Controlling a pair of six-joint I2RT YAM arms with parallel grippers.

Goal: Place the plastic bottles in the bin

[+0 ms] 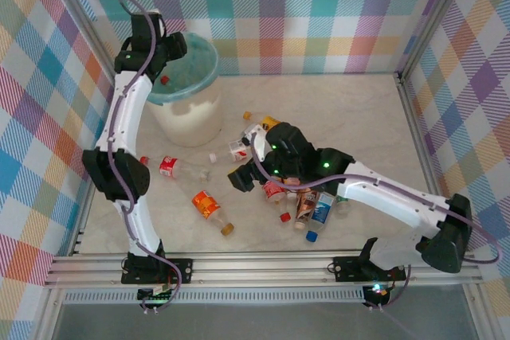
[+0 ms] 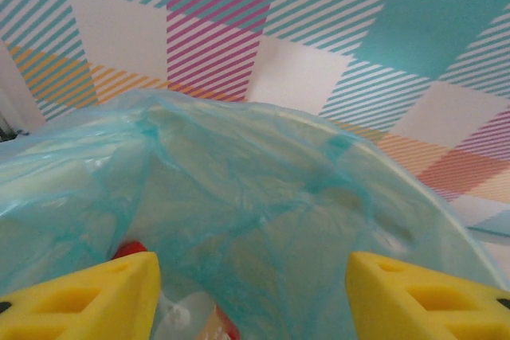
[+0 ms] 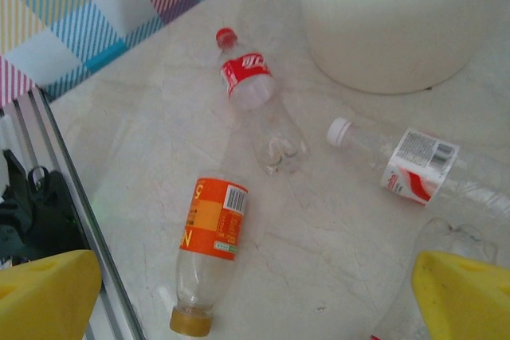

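The left gripper (image 2: 253, 284) hangs over the bin (image 1: 191, 121), yellow fingers apart with nothing between them. Its wrist view looks past the teal bag (image 2: 239, 197) to a red object (image 2: 131, 249) inside. On the arms' side of the bin, plastic bottles (image 1: 303, 205) lie scattered on the table (image 1: 366, 117), which is bare to the bin's right. The right gripper (image 3: 255, 292) hovers there, spread wide and holding nothing, above a red-labelled bottle (image 3: 249, 73) and an orange-labelled bottle (image 3: 213, 220).
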